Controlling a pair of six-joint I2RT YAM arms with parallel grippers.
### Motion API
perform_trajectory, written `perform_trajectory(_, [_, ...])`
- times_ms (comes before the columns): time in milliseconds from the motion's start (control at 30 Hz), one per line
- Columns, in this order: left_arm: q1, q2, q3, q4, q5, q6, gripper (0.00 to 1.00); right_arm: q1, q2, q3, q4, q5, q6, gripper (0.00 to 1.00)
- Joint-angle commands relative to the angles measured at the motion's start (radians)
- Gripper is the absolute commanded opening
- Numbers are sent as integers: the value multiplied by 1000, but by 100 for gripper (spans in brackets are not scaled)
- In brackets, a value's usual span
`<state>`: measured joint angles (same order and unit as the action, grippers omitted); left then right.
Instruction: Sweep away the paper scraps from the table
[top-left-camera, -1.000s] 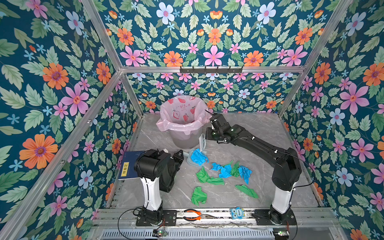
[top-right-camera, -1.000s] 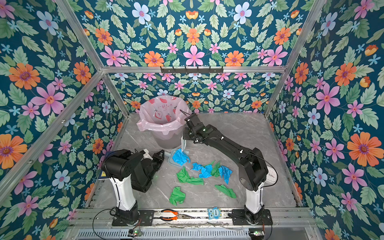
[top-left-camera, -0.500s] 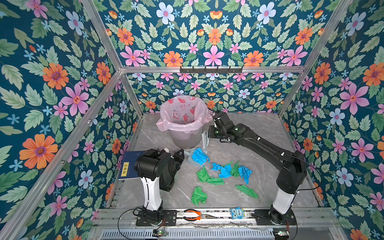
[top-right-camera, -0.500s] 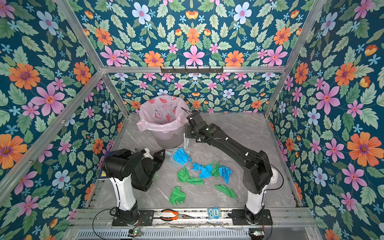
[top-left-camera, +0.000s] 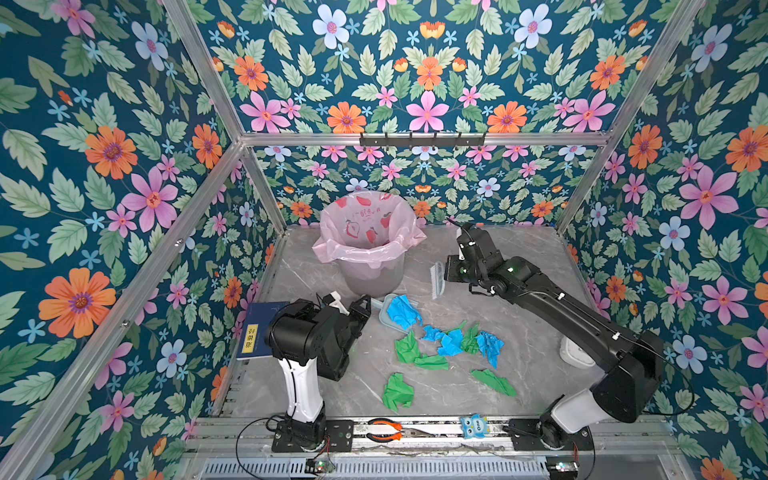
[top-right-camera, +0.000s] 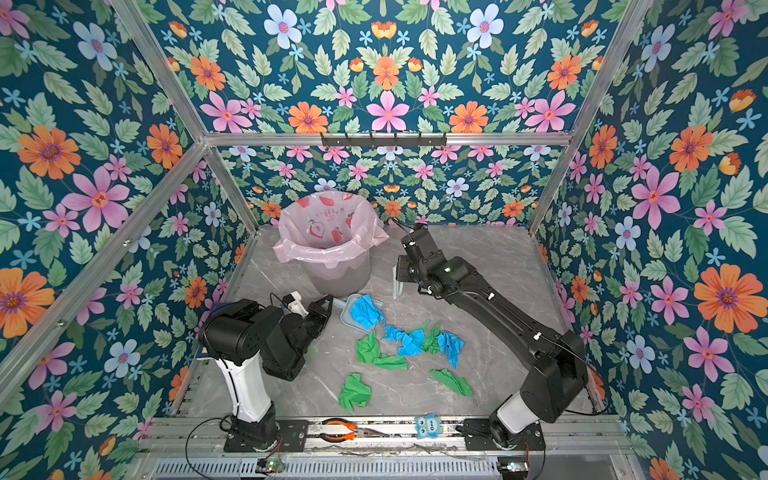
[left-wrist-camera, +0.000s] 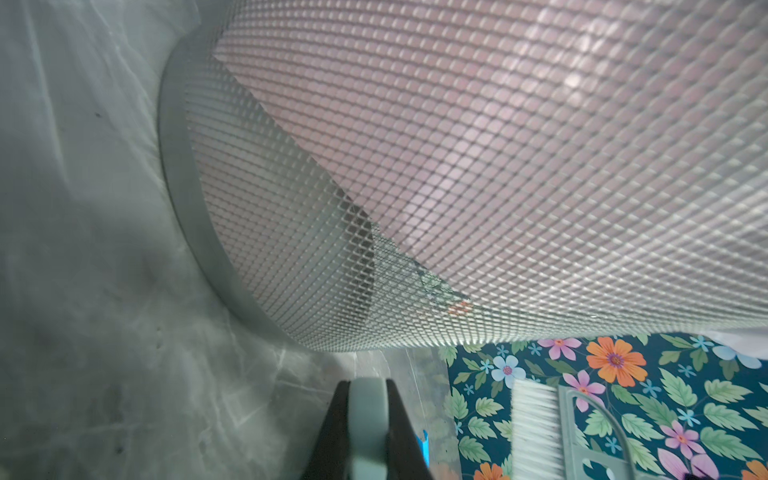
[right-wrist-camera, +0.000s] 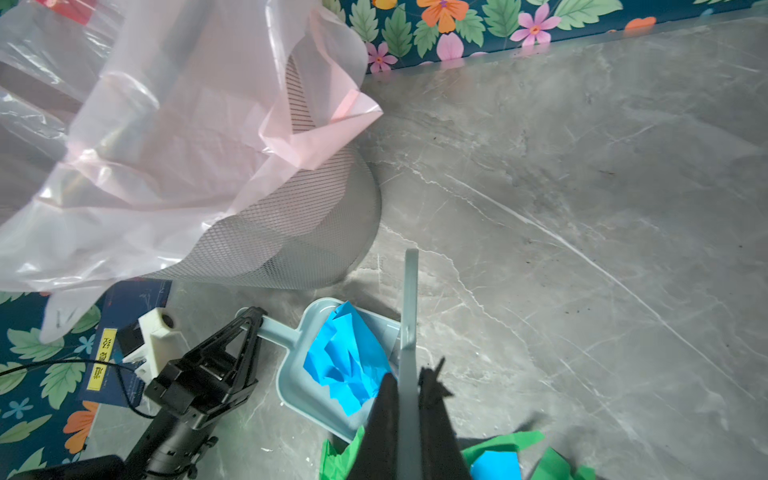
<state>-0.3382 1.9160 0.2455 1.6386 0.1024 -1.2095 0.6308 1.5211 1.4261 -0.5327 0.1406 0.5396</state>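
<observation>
Tabletop: grey marble-veined surface, framed by aluminium rails and walled in by floral panels.
Paper scraps: crumpled blue and green pieces lie bunched near the middle of the tabletop. Two further green scraps lie apart from the bunch, closer to the front rail.
Dustpan: pale blue, resting on the tabletop just beside the bin's foot, with one blue scrap lying in it.
Left pincer: pinching the dustpan's handle; the left wrist view shows the handle squeezed between the two dark fingers.
Right pincer: pressed together on the brush's thin pale spine.
Brush: white bristles, held between the bin and the right arm, on the far side of the scraps. It looks lifted clear of the tabletop, though the views do not settle that.
Bin: mesh wall, lined with a pink bag, standing at the back left of the tabletop.
Booklet: dark blue with a yellow label, at the left edge behind the left arm.
Front rail: orange-handled pliers and a small blue owl figure.
</observation>
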Motion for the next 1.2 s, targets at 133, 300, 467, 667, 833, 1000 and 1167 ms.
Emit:
perform_trajectory(133, [3, -50, -43, 38, -15, -37, 0, -34, -45, -42, 2, -2, -8, 0])
perform_trajectory(300, [13, -67, -40, 38, -16, -39, 0, -36, -36, -36, 3, -16, -13, 0])
perform_trajectory(467, [29, -81, -40, 38, -10, -38, 0, -37, -29, -31, 0, -26, -15, 0])
perform_trajectory(667, [38, -106, -23, 38, 21, -62, 0, -37, -32, -30, -1, -29, -19, 0])
perform_trajectory(833, [38, -147, -10, 37, 59, -93, 0, -41, -36, -23, -9, -24, -29, 0])
perform_trajectory(1000, [37, -182, -19, 35, 107, -132, 0, -59, -52, -20, -15, -27, -38, 0])
perform_trajectory(1167, [36, -218, -42, 34, 135, -188, 0, -89, -80, -21, -29, -35, -46, 0])
